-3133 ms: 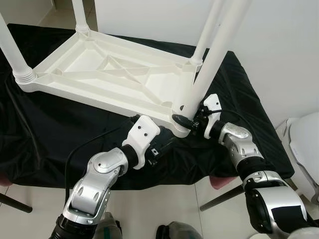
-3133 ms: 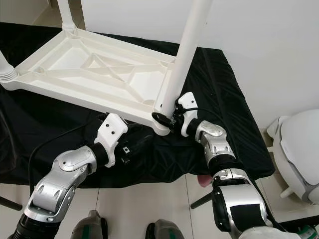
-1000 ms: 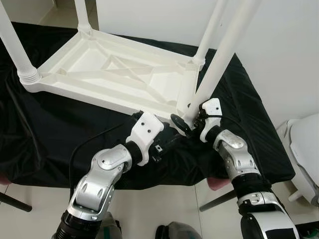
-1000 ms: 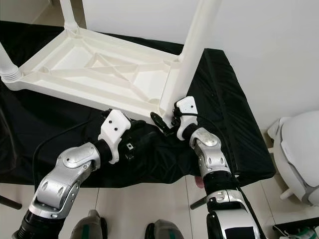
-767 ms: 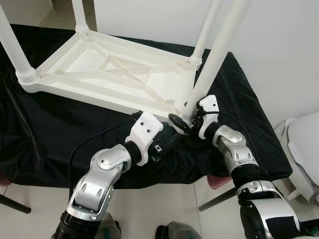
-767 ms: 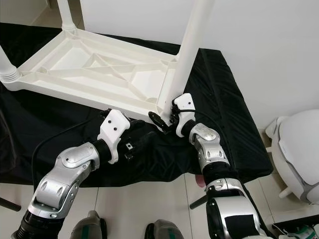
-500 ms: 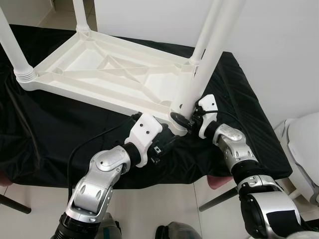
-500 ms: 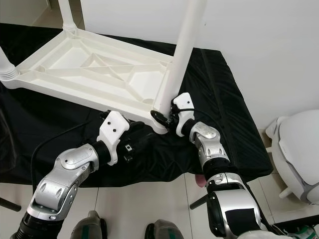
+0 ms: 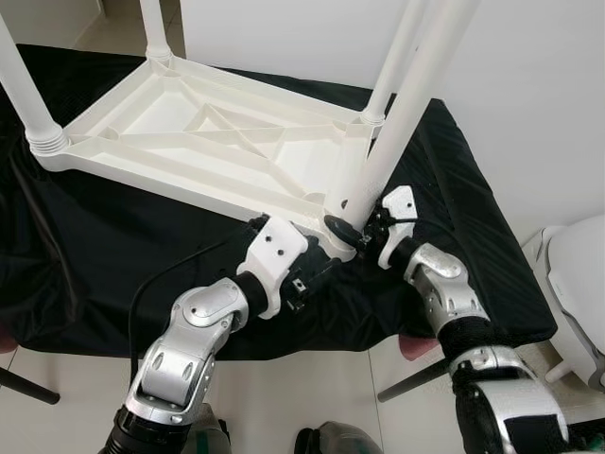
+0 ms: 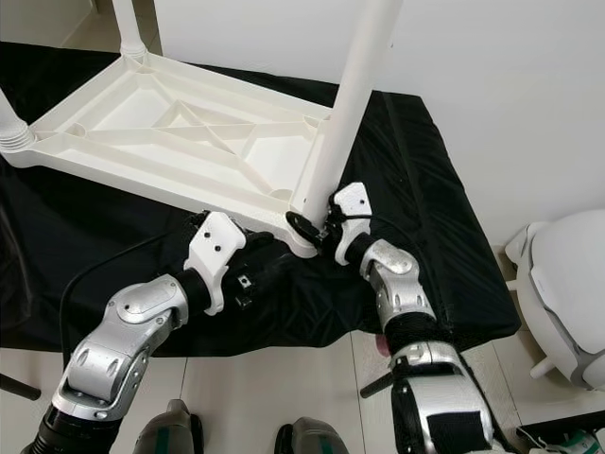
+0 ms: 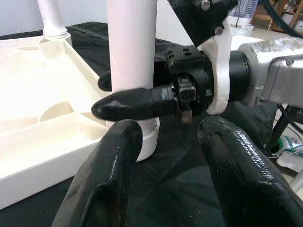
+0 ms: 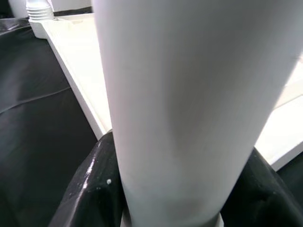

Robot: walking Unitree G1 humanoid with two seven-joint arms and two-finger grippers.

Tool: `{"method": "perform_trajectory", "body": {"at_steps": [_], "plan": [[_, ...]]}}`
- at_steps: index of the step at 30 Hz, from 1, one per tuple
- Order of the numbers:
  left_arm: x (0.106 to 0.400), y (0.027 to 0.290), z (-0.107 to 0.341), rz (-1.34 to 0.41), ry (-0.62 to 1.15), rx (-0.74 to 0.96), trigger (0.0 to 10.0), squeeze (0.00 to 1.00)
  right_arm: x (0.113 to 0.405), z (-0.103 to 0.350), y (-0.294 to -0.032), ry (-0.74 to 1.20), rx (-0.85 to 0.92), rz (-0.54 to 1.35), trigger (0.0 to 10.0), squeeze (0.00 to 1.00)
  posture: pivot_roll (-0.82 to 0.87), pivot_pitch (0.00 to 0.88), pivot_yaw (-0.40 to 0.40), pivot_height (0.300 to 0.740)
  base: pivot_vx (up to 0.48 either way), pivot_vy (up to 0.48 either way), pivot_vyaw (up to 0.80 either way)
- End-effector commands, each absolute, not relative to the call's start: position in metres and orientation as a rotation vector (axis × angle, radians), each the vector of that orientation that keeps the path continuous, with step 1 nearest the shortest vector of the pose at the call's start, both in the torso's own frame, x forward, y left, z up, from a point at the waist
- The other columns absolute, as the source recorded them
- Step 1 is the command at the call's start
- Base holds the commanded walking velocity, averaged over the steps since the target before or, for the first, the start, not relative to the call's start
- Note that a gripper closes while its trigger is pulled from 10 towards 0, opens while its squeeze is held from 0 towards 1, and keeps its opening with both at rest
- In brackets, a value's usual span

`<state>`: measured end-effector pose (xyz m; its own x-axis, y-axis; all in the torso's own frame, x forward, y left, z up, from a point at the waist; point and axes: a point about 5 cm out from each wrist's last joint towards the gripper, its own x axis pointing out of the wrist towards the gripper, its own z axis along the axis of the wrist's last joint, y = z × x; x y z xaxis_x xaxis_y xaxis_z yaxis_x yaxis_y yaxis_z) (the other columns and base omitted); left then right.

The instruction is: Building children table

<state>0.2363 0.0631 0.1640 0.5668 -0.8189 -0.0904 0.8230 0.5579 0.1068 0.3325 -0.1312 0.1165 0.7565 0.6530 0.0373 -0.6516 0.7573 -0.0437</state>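
Observation:
An upside-down white plastic table [image 9: 217,142] lies on a black cloth [image 9: 85,236]. Its near-right leg [image 9: 402,113] stands tilted in the corner socket [image 9: 342,210]. My right gripper [image 9: 348,225] is shut on that leg's base, and in the right wrist view the leg [image 12: 180,94] sits between the black fingers [image 12: 92,189]. My left gripper [image 11: 170,156] is open, just in front of the same corner, low over the cloth. In the left wrist view the leg [image 11: 131,42] and a right finger [image 11: 137,105] are straight ahead.
Three other legs stand in their sockets: near left [image 9: 24,95], far left [image 9: 156,28], far right [image 9: 397,57]. The cloth's front edge [image 9: 312,345] drops to a tiled floor. A white rounded object [image 9: 581,284] stands at the right, with a wall behind.
The right wrist and the leg it holds have rocked slightly, with the leg's base still sitting in the corner socket. The left gripper has stayed open beside it.

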Motion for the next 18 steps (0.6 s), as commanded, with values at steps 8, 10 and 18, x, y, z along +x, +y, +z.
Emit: {"method": "perform_trajectory", "body": {"at_steps": [8,10,18], "plan": [[0.238,0.061,0.165,-0.897,0.025,0.134,10.0,0.0,0.321,0.117,-0.13,-0.039,0.061,0.254,0.0,0.0,-0.01,0.023,-0.109,0.74,0.0,0.0,0.0],[0.239,0.061,0.166,-0.9,0.023,0.134,10.0,0.0,0.316,0.12,-0.127,-0.034,0.068,0.119,0.0,0.0,-0.01,0.024,-0.107,0.74,0.0,0.0,0.0],[0.24,0.061,0.166,-0.91,0.024,0.133,10.0,0.0,0.309,0.117,-0.128,0.008,0.048,-0.017,0.0,0.0,-0.02,0.028,-0.097,0.74,0.0,0.0,0.0]]}}
